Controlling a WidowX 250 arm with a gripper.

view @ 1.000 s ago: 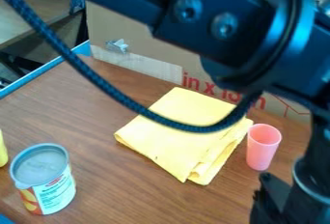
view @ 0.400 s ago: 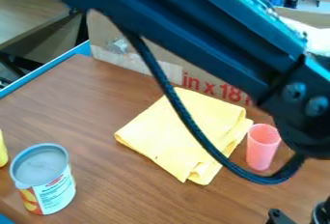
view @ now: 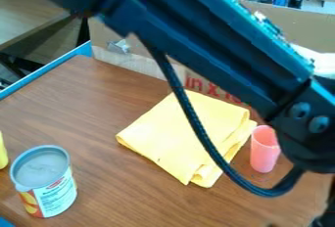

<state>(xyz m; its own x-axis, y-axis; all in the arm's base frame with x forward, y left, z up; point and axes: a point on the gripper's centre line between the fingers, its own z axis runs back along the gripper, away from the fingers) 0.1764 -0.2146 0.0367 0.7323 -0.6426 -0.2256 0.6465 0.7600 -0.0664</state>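
A dark part of the gripper point(view: 323, 218) shows at the bottom right corner, cut off by the view's edge. A pink plastic cup point(view: 264, 150) stands upright up and left of it, partly behind the arm's joint. Left of the cup lies a folded yellow cloth point(view: 177, 138), crossed by the arm's black cable. At the lower left a can point(view: 52, 194) with a grey lid and an orange and white label stands upright. Part of a yellow object point(view: 3, 151) shows at the left edge.
The brown wooden table point(view: 85, 118) has a blue edge point(view: 39, 75) on its left. A cardboard box wall point(view: 140, 62) stands along the back. The dark blue arm slants from the upper left to the right edge, above the cloth and cup.
Over the last second the arm has swung down and to the right, taking the gripper mostly past the bottom right corner. Cup, cloth and can have stayed in place.
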